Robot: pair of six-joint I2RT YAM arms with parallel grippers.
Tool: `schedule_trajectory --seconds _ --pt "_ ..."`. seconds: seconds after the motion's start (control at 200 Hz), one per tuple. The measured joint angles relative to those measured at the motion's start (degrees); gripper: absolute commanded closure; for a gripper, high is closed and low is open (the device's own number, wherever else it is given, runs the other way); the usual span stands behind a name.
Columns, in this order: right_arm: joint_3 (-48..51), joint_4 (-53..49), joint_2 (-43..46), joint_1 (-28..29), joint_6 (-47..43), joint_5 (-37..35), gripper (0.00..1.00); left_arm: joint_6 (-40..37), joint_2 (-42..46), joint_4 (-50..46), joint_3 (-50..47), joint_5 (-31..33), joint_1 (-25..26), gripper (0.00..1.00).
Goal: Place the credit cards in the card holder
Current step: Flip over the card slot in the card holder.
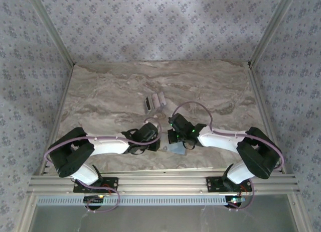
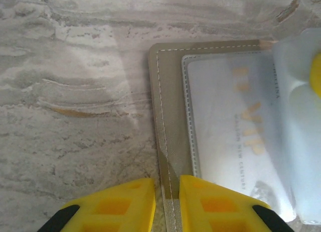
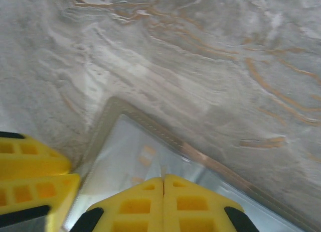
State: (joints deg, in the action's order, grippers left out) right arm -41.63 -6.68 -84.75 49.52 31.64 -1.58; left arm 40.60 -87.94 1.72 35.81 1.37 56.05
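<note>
The grey-tan card holder lies flat on the marble table, near the front between both arms. My left gripper is part open at its stitched left edge, which runs between the yellow fingers. A silver-white credit card with gold lettering lies over the holder's face, inside a stitched border. My right gripper is shut, its fingertips pressed together right above that card. The holder's corner shows beyond it. More credit cards, one dark and two pale, lie further back.
The marble table stretches back and to both sides of the arms. Metal frame posts run along its left and right edges. The left gripper's yellow fingers sit close beside the right gripper.
</note>
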Motion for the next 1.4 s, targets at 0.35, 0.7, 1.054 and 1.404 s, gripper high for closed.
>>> schedule_trajectory --seconds 0.35,0.7,1.054,1.404 --pt "-0.66 6.25 -6.71 0.11 1.49 6.1 0.82 1.49 0.11 2.38 -1.18 0.0 0.0 0.78" --pt "-0.81 7.93 -6.86 -0.79 1.99 8.07 0.48 2.56 1.4 7.85 -4.74 -1.97 -1.22 0.76" --pt "0.9 12.15 -0.26 -1.29 3.58 16.72 0.4 2.58 1.7 11.39 -6.47 -4.87 -2.6 0.76" --pt "1.31 10.43 4.92 -0.02 3.69 17.64 0.5 2.58 2.49 13.31 -7.89 -6.93 -3.69 0.75"
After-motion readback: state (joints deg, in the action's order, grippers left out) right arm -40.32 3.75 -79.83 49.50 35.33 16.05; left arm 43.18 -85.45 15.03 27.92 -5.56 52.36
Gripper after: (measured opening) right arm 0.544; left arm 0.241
